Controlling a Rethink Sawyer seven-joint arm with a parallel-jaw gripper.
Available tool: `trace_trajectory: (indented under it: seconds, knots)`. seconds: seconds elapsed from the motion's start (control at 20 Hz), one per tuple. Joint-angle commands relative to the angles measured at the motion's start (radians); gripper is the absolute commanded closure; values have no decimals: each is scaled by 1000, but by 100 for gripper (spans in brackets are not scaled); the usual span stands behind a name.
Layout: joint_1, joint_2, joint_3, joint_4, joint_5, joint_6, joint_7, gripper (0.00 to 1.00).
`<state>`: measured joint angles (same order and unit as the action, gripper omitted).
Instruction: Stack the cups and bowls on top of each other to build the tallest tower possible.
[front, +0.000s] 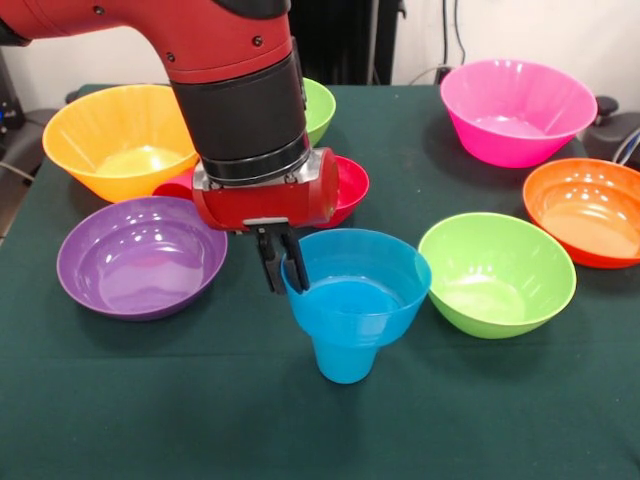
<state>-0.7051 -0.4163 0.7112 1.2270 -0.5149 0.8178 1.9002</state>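
Observation:
A small blue bowl (360, 270) sits in the mouth of a sky-blue cup (345, 360) that stands upright at the front middle of the table; together they form a low tower. My gripper (283, 265) comes down from above, its two fingers close together across the blue bowl's left rim. A small red bowl (350, 185) lies just behind, partly hidden by the gripper body. A bit of red (172, 186) shows left of the gripper body; I cannot tell what it is. No red cup is clearly visible.
Around the tower on the green tablecloth stand a purple bowl (140, 255) at left, a yellow-orange bowl (120, 140) behind it, a lime green bowl (497, 272) at right, another lime green bowl (320, 105) behind the arm, a pink bowl (515, 110) and an orange bowl (590, 210).

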Motion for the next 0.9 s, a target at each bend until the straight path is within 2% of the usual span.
trace_trajectory:
  seconds: [0.05,0.9]
  knots:
    - [3,16,-20,-30,-88,113,-348,100]
    - [-3,3,-22,32,-82,82,-305,100]
